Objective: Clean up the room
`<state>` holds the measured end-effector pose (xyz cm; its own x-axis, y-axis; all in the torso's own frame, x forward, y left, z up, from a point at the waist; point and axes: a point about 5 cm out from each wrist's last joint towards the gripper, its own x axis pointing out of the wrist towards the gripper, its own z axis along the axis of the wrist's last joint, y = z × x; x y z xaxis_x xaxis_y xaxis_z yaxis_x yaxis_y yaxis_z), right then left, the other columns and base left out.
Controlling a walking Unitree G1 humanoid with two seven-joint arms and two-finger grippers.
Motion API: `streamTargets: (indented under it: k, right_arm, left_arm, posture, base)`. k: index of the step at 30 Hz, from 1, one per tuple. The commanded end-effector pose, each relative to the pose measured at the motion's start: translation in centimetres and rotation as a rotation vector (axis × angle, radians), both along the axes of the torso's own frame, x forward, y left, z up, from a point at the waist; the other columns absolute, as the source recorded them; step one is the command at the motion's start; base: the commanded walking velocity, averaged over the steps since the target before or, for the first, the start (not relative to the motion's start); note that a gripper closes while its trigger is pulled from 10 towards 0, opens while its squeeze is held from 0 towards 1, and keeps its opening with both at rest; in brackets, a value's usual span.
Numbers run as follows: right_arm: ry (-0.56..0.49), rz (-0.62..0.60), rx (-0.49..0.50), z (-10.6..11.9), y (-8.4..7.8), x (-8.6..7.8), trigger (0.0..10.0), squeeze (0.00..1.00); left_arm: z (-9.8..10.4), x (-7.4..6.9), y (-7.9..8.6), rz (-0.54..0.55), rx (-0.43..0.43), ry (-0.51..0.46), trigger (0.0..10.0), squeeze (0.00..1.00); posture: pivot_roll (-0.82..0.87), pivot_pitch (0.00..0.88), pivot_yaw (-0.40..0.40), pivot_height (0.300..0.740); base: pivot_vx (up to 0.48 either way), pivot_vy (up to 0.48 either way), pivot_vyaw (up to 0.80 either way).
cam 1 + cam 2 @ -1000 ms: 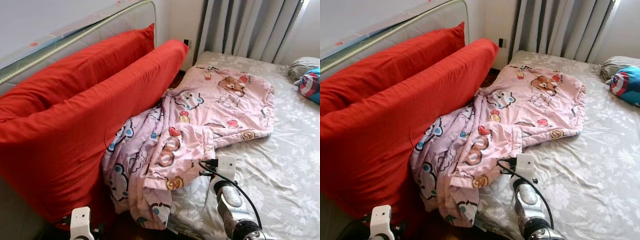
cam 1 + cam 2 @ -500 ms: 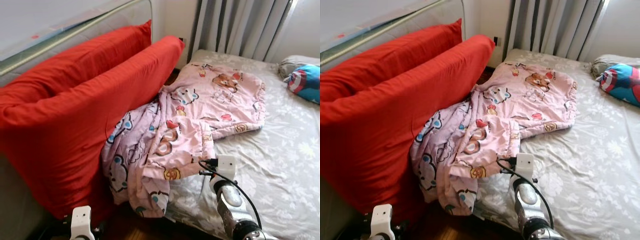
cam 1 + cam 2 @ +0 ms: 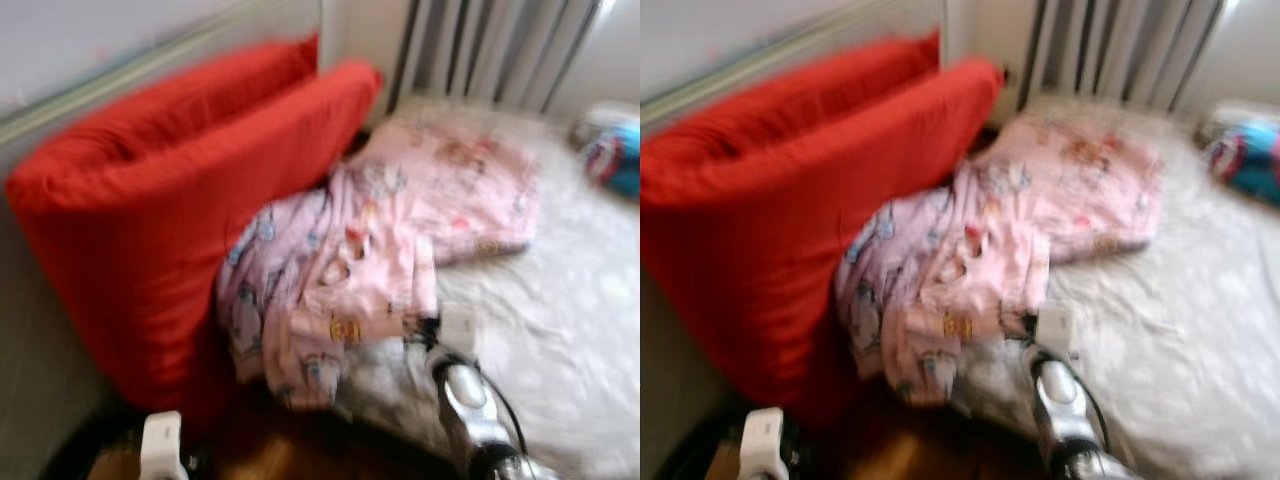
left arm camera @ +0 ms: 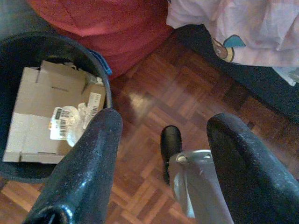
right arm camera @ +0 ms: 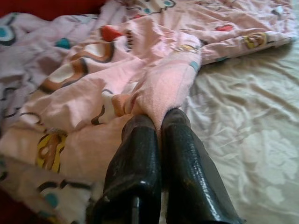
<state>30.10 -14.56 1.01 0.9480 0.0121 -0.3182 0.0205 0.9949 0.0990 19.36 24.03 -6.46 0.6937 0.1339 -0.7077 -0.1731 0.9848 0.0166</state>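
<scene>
Right wrist view has the right gripper (image 5: 156,122) pinching the pink blanket (image 5: 140,60) on the bed (image 5: 243,130); head views have blurred since earlier.

The right gripper (image 5: 156,122) is reaching forward from its silver arm (image 3: 1065,415), fingers pressed together. The left gripper (image 4: 163,140) is hanging low, fingers spread wide.
</scene>
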Motion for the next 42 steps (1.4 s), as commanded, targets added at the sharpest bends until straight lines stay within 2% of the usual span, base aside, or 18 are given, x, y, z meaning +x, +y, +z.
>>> streamTargets:
  k: [1, 20, 28, 35, 38, 42]
  right_arm:
    - [-0.028, -0.021, 0.0, 0.3, -0.5, 0.1, 10.0, 0.0]
    - [-0.156, -0.032, -0.006, 1.9, -0.7, 0.8, 10.0, 0.0]
    - [-0.33, -0.004, -0.109, 4.9, -1.1, 2.3, 10.0, 0.0]
    - [-0.43, -0.005, -0.126, 6.8, -1.4, 3.0, 10.0, 0.0]
    - [-0.529, 0.017, -0.156, 8.7, -1.1, 3.6, 10.0, 0.0]
    - [-0.583, 0.041, -0.174, 9.8, -0.8, 3.8, 10.0, 0.0]
  left_arm:
    - [-0.3, -0.5, -0.1, 0.006, -0.008, 0.02, 10.0, 0.0]
    - [-0.3, -0.5, -0.2, 0.005, -0.01, 0.023, 10.0, 0.0]
    - [-0.3, -0.4, -0.2, 0.005, -0.013, 0.024, 10.0, 0.0]
    - [-0.3, -0.4, -0.2, 0.002, -0.013, 0.025, 10.0, 0.0]
    - [-0.3, -0.4, -0.2, 0.002, -0.014, 0.027, 10.0, 0.0]
    - [-0.3, -0.4, -0.2, 0.0, -0.015, 0.028, 10.0, 0.0]
  posture:
    - [-0.04, 0.053, -0.023, 0.74]
    - [-0.04, 0.048, -0.025, 0.74]
    - [-0.04, 0.051, -0.025, 0.74]
    - [-0.04, 0.052, -0.025, 0.74]
    - [-0.04, 0.053, -0.024, 0.74]
    - [-0.04, 0.052, -0.026, 0.74]
  base:
    - [-0.24, 0.0, 0.0]
    - [-0.241, 0.0, 0.0]
    - [-0.244, 0.0, 0.0]
    - [-0.244, 0.0, 0.0]
    - [-0.244, 0.0, 0.0]
    - [-0.244, 0.0, 0.0]
